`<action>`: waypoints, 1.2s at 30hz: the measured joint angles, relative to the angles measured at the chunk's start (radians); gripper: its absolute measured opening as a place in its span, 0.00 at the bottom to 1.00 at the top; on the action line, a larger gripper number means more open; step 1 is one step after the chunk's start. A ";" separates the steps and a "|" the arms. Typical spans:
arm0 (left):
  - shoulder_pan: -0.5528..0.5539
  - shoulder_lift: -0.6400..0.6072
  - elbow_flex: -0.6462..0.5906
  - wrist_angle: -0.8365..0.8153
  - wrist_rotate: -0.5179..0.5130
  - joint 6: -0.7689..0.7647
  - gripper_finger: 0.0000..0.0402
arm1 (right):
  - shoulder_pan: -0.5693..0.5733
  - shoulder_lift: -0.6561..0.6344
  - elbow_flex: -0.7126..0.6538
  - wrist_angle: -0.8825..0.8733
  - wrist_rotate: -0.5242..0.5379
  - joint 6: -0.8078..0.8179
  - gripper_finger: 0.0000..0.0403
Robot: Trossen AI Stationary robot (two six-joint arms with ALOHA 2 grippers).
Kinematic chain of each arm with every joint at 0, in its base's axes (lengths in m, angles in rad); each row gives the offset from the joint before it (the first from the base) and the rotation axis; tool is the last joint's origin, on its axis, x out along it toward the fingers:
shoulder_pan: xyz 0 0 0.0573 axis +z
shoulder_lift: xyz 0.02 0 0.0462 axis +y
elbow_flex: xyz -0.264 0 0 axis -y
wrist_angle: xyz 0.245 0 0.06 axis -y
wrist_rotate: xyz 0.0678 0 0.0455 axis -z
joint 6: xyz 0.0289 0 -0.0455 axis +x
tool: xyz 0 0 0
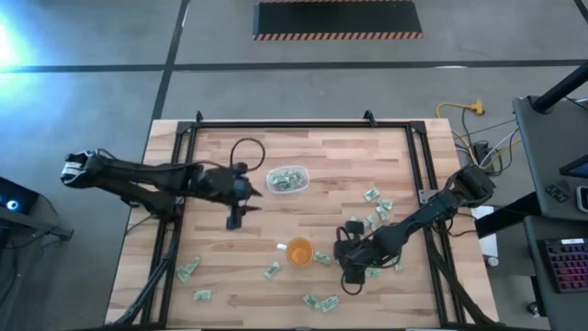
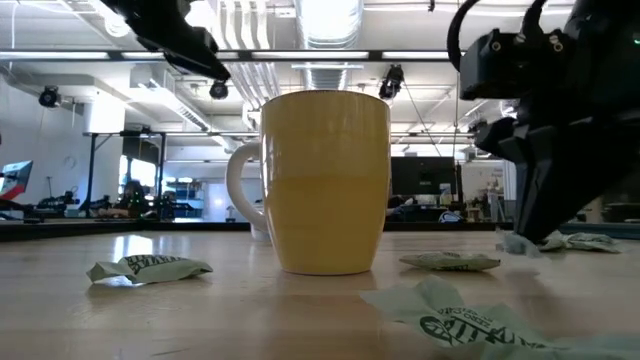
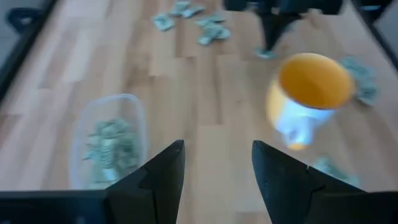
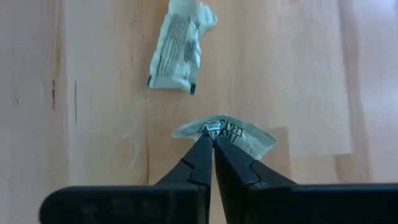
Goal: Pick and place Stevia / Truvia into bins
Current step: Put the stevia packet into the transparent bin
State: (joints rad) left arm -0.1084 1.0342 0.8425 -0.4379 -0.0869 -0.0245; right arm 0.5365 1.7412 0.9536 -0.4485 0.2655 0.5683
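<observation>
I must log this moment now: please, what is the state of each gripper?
Left gripper: open, holding nothing, above the table beside the clear tub.
Right gripper: closed, pinching a sachet lying on the table.

The table (image 1: 303, 165) was pale wood planking, smooth with a faint sheen, framed by matt black metal rails (image 1: 303, 123). Beside the orange cup (image 1: 299, 250), glossy and ceramic-looking, lay crinkled matt paper sachets (image 2: 150, 268). Farther from the cup, the clear tub (image 1: 288, 179) looked like thin, smooth plastic. The right gripper (image 4: 212, 146) had matt black plastic-looking fingers pinched on one creased paper sachet (image 4: 239, 134).
</observation>
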 joint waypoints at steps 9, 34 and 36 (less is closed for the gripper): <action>-0.193 -0.018 -0.062 -0.022 -0.002 -0.083 0.43 | -0.015 -0.004 0.132 -0.175 0.326 -0.129 0.02; -0.480 -0.009 -0.212 -0.027 -0.022 -0.309 0.43 | -0.606 -0.004 0.238 0.265 0.022 -0.683 0.02; -0.484 -0.009 -0.212 -0.026 -0.023 -0.308 0.43 | -0.650 0.009 0.236 0.306 -0.047 -0.664 0.02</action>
State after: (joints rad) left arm -0.5926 1.0256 0.6308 -0.4641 -0.1099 -0.3321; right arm -0.1132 1.7498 1.1893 -0.1425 0.2185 -0.0959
